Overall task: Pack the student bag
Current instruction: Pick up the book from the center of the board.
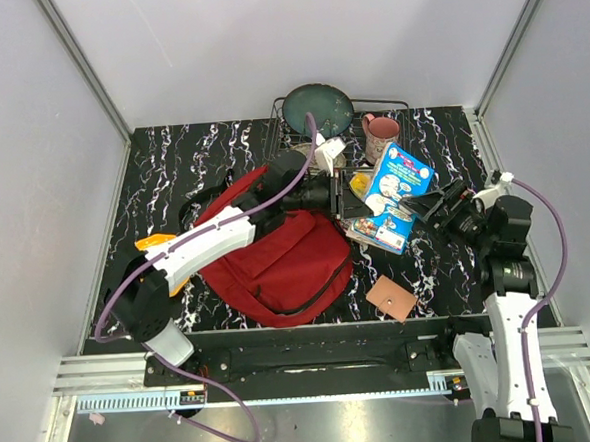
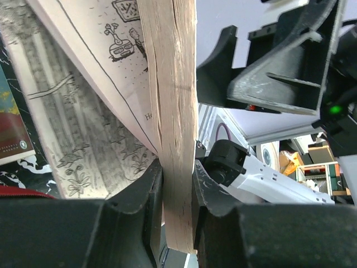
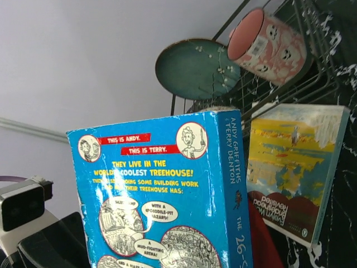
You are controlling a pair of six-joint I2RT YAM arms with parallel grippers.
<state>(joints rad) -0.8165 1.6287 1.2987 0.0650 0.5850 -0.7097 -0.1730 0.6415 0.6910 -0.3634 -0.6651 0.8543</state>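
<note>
Red bag (image 1: 278, 265); blue book (image 1: 400, 174); black marbled table (image 1: 176, 166)

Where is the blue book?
Top view, right of centre: the left gripper clamps the blue book, just right of the red bag, in front of the pink mug.

Top camera looks down from behind the arms (image 1: 216, 238). Both wrist cameras, close up, share the blue book (image 3: 156, 195): left facing right, right facing far.
</note>
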